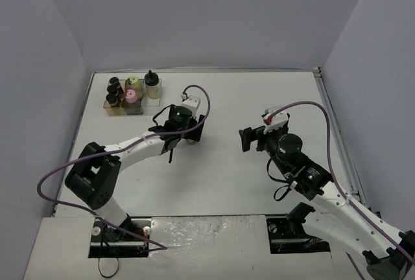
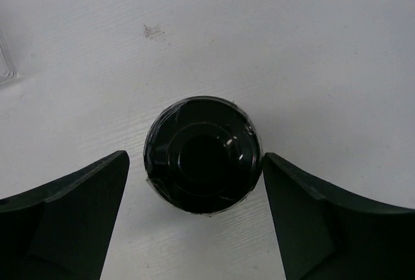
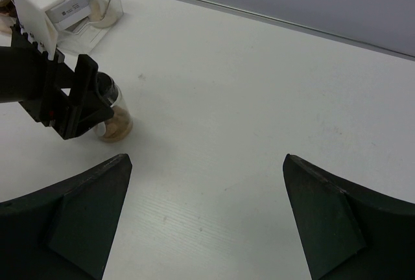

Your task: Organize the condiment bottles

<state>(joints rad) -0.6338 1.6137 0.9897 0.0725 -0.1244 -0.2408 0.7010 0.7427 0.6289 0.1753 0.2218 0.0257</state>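
A rounder clear bottle with a black knob cap (image 2: 203,155) stands on the white table, and brown spice shows inside it in the right wrist view (image 3: 114,122). My left gripper (image 2: 194,157) is open and reaches down around it, one finger on each side of the cap, with a gap on the left. In the top view this gripper (image 1: 188,135) covers the bottle. The other bottles stand in the tray (image 1: 115,113) at the far left: dark black-capped ones (image 1: 114,89), a yellow-capped one (image 1: 134,81), a pink-capped one (image 1: 130,96) and a knob-capped one (image 1: 152,83). My right gripper (image 3: 206,158) is open and empty.
The tray's clear section (image 3: 111,9) holds the knob-capped bottle and sits just behind the left wrist. The right gripper (image 1: 249,139) hovers right of centre. Grey walls enclose the table on three sides.
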